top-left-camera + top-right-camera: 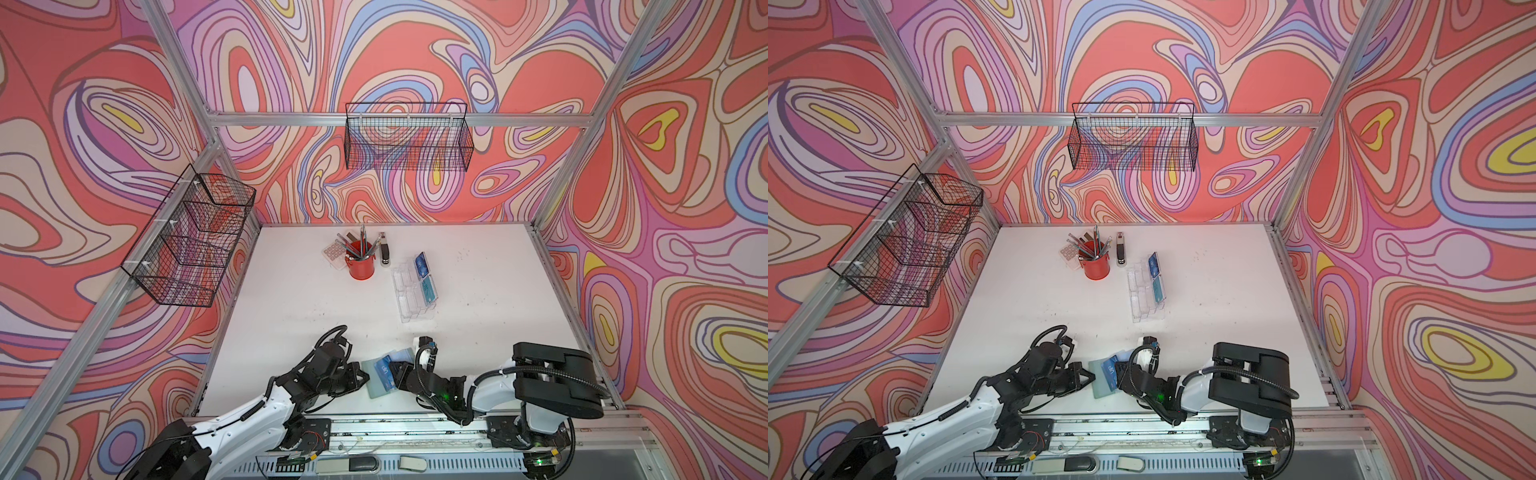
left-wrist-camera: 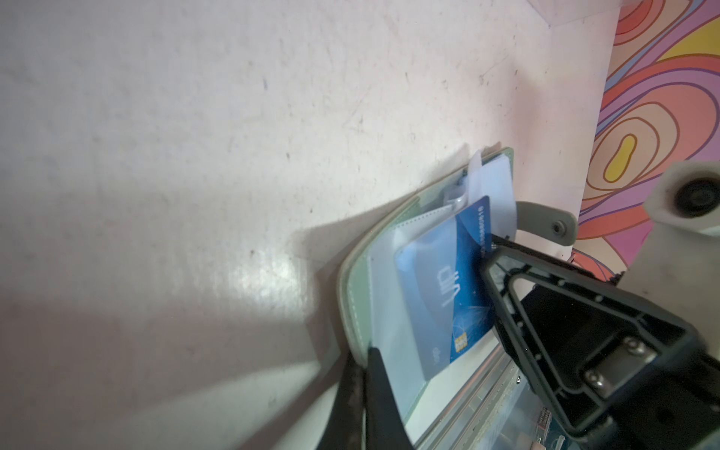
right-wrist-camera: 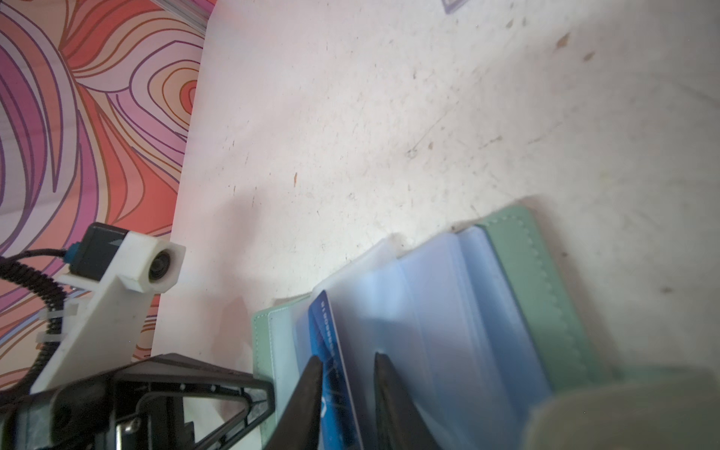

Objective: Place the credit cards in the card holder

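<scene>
We're seeing the blue plastic VIP card (image 2: 463,296), stiff and slick by the look of it, sitting partly inside a floppy clear sleeve (image 3: 428,311) of the open sage-green leather-like card holder (image 2: 352,296) at the white table's (image 1: 291,299) near edge. The left gripper (image 2: 360,362) is clamping the holder's cover. The right gripper (image 3: 346,360) is straddling the card's free edge, jaws slightly apart and gripping nothing, so we'd be pushing it edge-on. Only the right wrist view is showing that gap.

We find the sage-green leather-like card holder (image 3: 537,280) blurred, running off frame. Among its sleeves, the blue plastic VIP card (image 3: 329,343) is cropped.
</scene>
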